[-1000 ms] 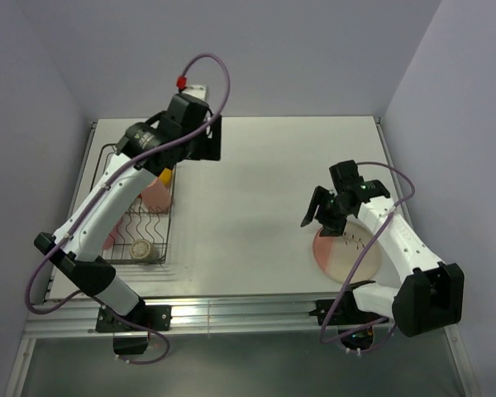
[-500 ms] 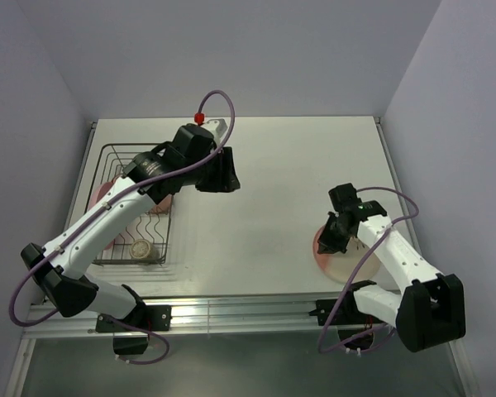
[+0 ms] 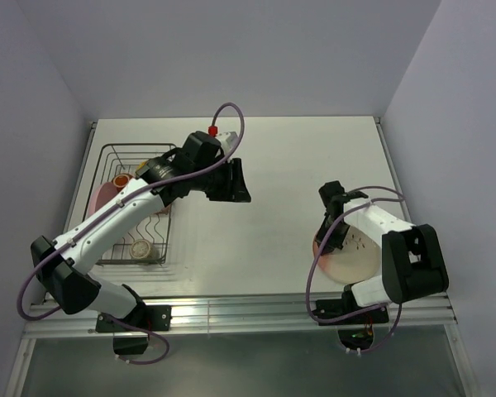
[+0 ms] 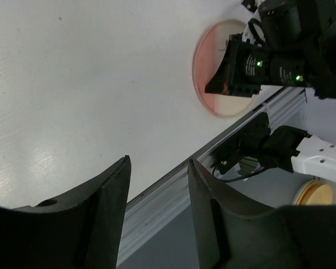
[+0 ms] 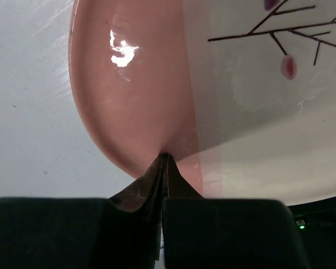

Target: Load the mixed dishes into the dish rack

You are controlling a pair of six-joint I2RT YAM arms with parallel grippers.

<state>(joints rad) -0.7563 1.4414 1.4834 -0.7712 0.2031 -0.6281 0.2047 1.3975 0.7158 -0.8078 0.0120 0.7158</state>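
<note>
The pink-and-cream plate (image 3: 351,255) (image 5: 157,84) (image 4: 208,78) lies flat on the table at the right. My right gripper (image 3: 329,230) (image 5: 164,155) is shut, its tips touching the plate's pink left part just inside the rim, with nothing between them. The dish rack (image 3: 167,222) stands at the left and holds a pink plate (image 3: 102,196), an orange bowl (image 3: 122,179) and a speckled beige cup (image 3: 140,248). My left gripper (image 3: 236,186) (image 4: 158,162) hangs open and empty over the table, to the right of the rack.
The left arm crosses over the rack's right half and hides part of it. The table's front edge with its metal rail (image 3: 248,310) runs just below the plate. Walls close in the table at the back and both sides.
My left arm has swung right, away from the rack toward the table's middle. My right gripper has shut and dropped onto the plate's left part.
</note>
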